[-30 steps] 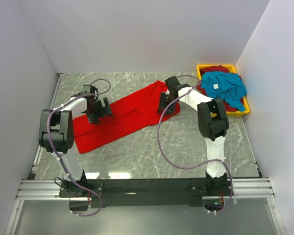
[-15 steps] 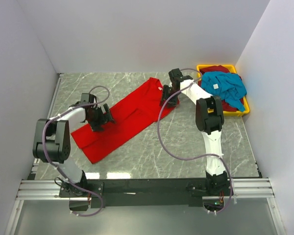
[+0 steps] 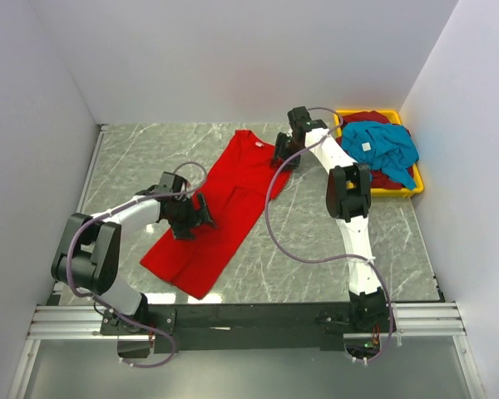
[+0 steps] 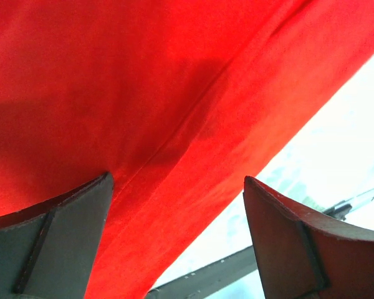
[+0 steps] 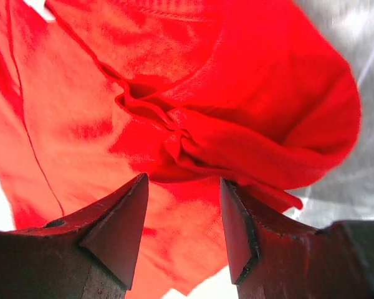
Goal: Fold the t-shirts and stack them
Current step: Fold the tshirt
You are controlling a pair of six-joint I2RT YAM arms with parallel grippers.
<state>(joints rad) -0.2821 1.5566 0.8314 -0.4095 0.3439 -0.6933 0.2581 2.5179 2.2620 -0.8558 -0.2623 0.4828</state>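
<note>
Top external view: one bright red t-shirt (image 3: 224, 199) lay spread diagonally on the marble tabletop (image 3: 333, 233), from far centre to near left. A teal t-shirt (image 3: 382, 145) was heaped on a dark maroon one (image 3: 366, 117) in the yellow bin (image 3: 338, 116) at far right. Left gripper (image 3: 193, 218) stood wide open over the red shirt's left edge, clamping nothing; right gripper (image 3: 284, 155) stood partly open at its far right corner, a bunched fold just past the fingertips.

Place: I'm working in a robot lab cell.
Signs: white walls (image 3: 233, 58) are boxing in my marble worktop (image 3: 407, 249).
</note>
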